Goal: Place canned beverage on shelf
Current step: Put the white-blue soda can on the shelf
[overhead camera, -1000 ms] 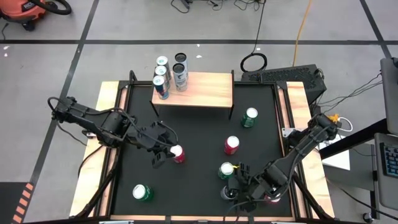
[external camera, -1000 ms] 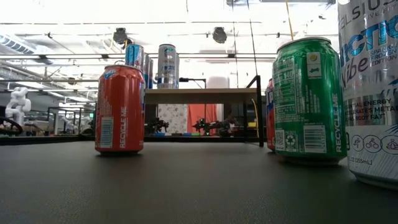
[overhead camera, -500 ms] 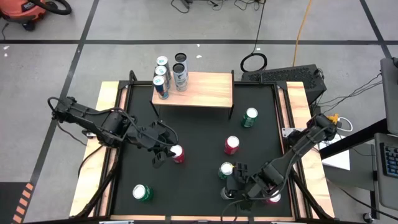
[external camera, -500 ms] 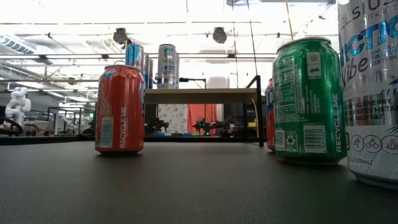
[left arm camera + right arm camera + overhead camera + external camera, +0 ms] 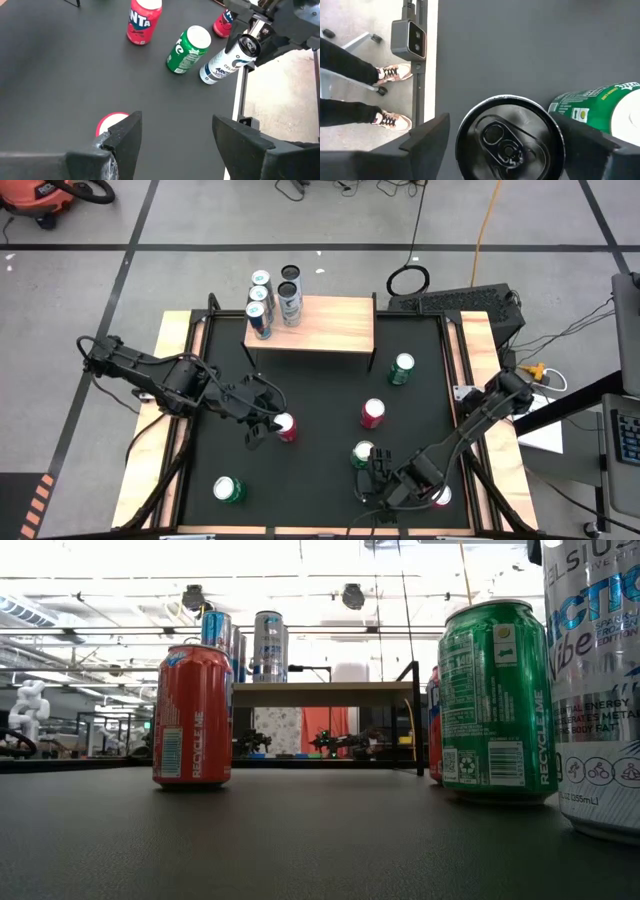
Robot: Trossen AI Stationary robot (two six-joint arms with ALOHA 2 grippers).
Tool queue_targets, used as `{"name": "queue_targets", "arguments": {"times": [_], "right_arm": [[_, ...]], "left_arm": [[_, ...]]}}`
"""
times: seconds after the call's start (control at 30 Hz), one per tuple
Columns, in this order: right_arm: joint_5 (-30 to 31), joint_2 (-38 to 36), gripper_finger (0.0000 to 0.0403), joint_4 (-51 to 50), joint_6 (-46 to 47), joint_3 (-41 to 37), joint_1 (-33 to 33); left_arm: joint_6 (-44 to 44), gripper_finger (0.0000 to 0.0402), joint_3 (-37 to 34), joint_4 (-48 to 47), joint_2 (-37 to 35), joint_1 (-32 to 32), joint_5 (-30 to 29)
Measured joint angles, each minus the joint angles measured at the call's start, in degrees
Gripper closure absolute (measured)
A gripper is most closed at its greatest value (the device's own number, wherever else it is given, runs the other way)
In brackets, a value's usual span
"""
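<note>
The right gripper [image 5: 505, 145] straddles a black-topped can [image 5: 510, 137] near the table's [image 5: 320, 400] front edge, fingers spread, not pinching. The left gripper [image 5: 172, 135] hangs spread above a red can [image 5: 111, 122] toward the left side. Five cans [image 5: 272, 295] crowd the shelf's [image 5: 330, 325] left end.

Left arm reaches in from table's left edge toward centre; left gripper [image 5: 264, 427] high, fingers [image 5: 125, 137] spread apart. Right arm bends in from right edge to near edge; right gripper [image 5: 375, 480] pointing down, fingers [image 5: 427, 137] parted.
</note>
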Motion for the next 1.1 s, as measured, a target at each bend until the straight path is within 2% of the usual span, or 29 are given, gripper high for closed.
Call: {"name": "queue_targets", "arguments": {"times": [0.53,0.77,0.87,1.1], "right_arm": [[-1.1,0.6,0.0164,-0.5,-0.4,0.0,-0.1],[-1.3,0.6,0.0166,-0.9,-0.8,0.5,-0.2],[-2.0,0.8,0.0167,-1.4,-3.7,1.9,-0.2],[-1.5,0.8,0.0168,-1.8,-12.3,7.8,-1.6]], "left_arm": [[0.2,0.0159,0.0,-1.5,0.0,0.0,0.0],[0.2,0.0159,0.0,-1.5,0.0,0.0,0.0],[0.2,0.0159,0.0,-1.3,0.0,0.0,0.1],[0.1,0.0159,0.0,3.2,0.0,-0.1,6.3]]}}
